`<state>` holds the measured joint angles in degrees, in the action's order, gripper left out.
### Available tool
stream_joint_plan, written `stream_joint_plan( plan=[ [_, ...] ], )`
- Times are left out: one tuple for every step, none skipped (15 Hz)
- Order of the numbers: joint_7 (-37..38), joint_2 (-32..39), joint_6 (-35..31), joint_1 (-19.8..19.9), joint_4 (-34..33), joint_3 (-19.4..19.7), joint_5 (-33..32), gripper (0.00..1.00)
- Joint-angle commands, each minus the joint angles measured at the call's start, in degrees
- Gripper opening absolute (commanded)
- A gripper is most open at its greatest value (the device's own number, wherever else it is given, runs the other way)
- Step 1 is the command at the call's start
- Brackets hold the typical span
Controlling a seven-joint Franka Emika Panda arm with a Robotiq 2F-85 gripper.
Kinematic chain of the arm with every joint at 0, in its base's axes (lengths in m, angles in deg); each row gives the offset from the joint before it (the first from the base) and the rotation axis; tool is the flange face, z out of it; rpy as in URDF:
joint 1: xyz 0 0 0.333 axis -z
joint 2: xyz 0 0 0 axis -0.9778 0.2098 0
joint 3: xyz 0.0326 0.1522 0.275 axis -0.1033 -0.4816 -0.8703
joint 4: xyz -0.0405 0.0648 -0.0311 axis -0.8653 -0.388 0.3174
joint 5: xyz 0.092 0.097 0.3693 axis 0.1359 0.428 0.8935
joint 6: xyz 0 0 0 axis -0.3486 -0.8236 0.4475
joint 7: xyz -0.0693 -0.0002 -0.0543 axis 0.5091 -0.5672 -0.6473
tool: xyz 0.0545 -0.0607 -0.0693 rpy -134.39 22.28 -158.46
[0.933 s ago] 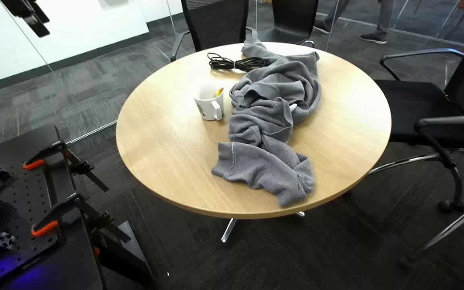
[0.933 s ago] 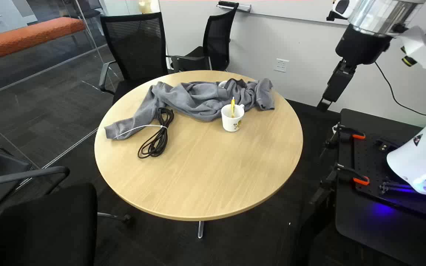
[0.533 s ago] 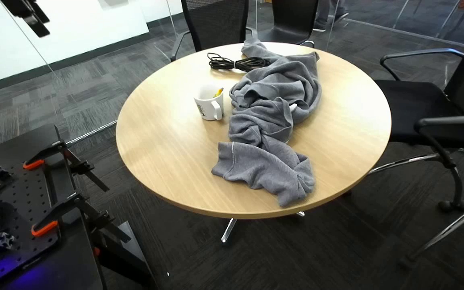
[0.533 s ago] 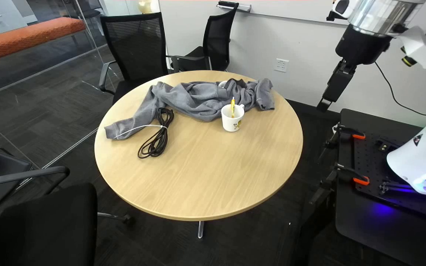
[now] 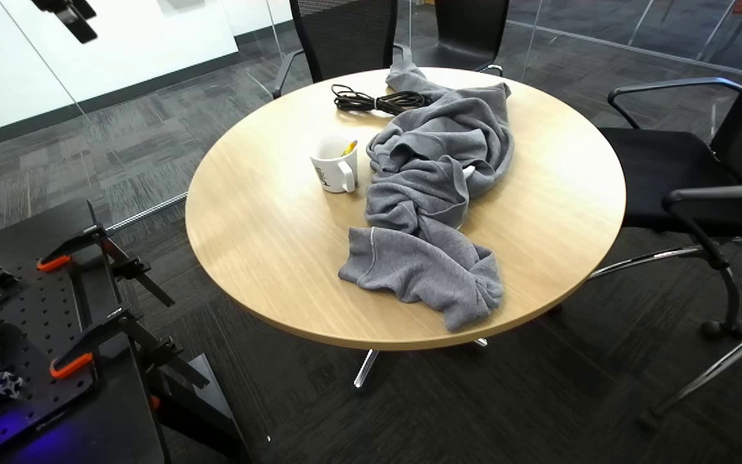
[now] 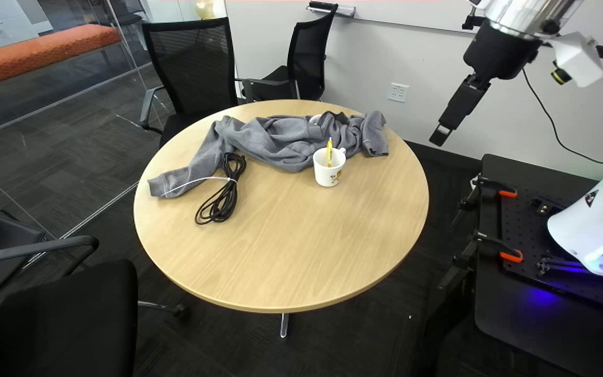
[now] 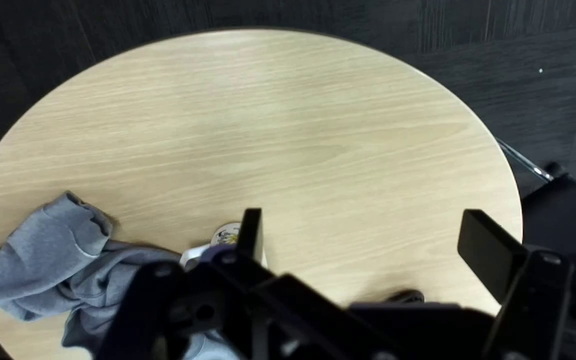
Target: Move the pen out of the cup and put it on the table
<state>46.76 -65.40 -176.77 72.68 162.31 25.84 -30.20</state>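
Note:
A yellow pen (image 6: pixel 330 151) stands tilted in a white cup (image 6: pixel 325 176) on the round wooden table (image 6: pixel 291 246). In an exterior view only the pen's upper end (image 5: pixel 350 148) shows above the rim of the cup (image 5: pixel 327 174), whose handle faces that camera. My gripper (image 6: pixel 440 136) is in the air beyond the table's edge, higher than the cup and apart from it; its tip (image 5: pixel 85 32) also shows in an exterior view. In the wrist view the gripper (image 7: pixel 360 215) is open and empty. There one finger hides most of the cup (image 7: pixel 226 233), and the pen is hidden.
A crumpled grey garment (image 6: pixel 280 141) lies close beside the cup, with a white object (image 5: pixel 468 172) partly under it. A coiled black cable (image 6: pixel 222 199) lies on the table. Black chairs (image 5: pixel 667 174) stand around it. Clamps (image 5: pixel 97 248) jut from the robot's bench.
The gripper stays still at first, then moves a short way toward the table and slightly up. The pen, cup, garment and cable have not moved. A person walking in the background has left view.

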Motion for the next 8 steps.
stream_joint_plan(
  plan=[
    [4.1,5.9,-6.5,2.8,-3.3,-0.6,-1.0,1.0],
    [5.9,7.5,-8.2,4.0,-4.2,-1.1,-1.6,1.0],
    [7.5,8.9,-10.9,5.0,-4.7,-1.4,-2.1,1.0],
    [10.2,10.5,-14.1,6.9,-5.5,-2.3,-3.3,1.0],
    [13.2,12.2,-17.0,9.0,-6.3,-3.3,-4.8,1.0],
    [16.8,14.0,-19.8,11.6,-7.2,-4.7,-7.1,1.0],
    [20.7,15.6,-22.3,14.2,-7.9,-6.1,-10.0,1.0],
    [25.4,17.2,-24.0,17.4,-8.8,-7.9,-13.7,1.0]
  ],
)
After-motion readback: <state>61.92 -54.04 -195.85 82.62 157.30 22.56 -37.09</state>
